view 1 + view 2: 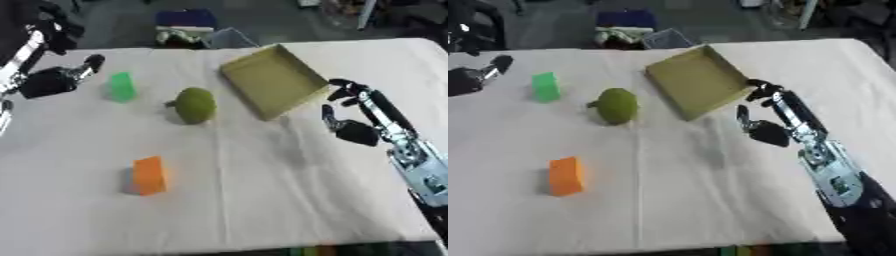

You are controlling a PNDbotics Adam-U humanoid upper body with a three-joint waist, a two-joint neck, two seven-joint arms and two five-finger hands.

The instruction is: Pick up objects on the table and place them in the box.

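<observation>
On a white cloth-covered surface (262,190), 3 objects wait to be collected: a green block (122,87) at upper left of the frame, a round olive-green fruit-like object (195,105) near the centre, and an orange block (150,175) at lower left. An open, shallow cardboard box (273,80) sits empty at upper centre, tilted askew to the surface's edges, just right of the olive object.

At right of the frame, the robot's right hand (761,112) hovers beside the box's near corner, fingers spread and relaxed, holding nothing. At upper left, the left hand (61,76) moves near the green block, apparently empty, its fingers loosely extended.

No object has yet been placed, by the look of things. Several risks stand out. The right hand is so near the box that a careless sweep toward the olive object could nudge the light box out of position. The rounded object looks likely to roll if touched off-centre. The left hand, reaching for the green block, could push it out of place.
</observation>
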